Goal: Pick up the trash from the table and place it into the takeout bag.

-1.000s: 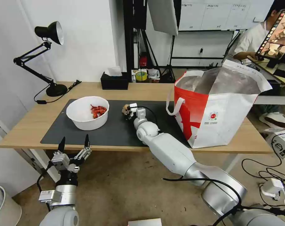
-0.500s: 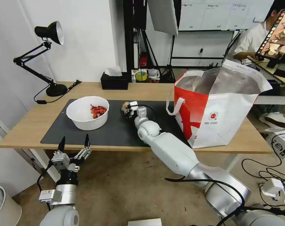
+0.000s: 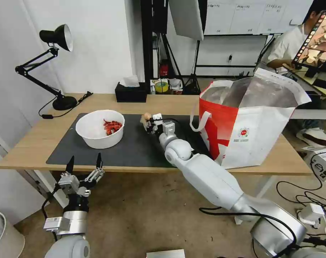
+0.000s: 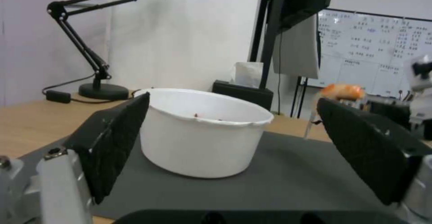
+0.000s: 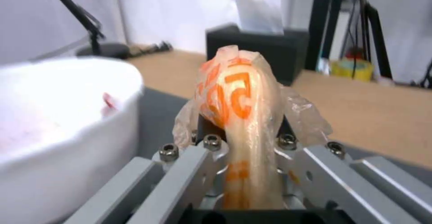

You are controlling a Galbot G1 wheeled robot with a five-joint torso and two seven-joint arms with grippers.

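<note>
Meanwhile, the right gripper (image 3: 148, 123) pinched the crumpled plastic bag above the mat (image 3: 134, 147); the left gripper (image 3: 84, 165) hung spread at the table's front edge.

Head camera looks down and forward over the long light-wood table (image 3: 163, 102). Both wrist cameras sit low, close, sharing the round white plastic bowl (image 4: 202, 133).

White wall (image 3: 102, 43), black desk lamp (image 3: 57, 37), whiteboard (image 3: 249, 16) behind, brown floor (image 3: 141, 215), cables (image 3: 306, 200) strewn right.
</note>
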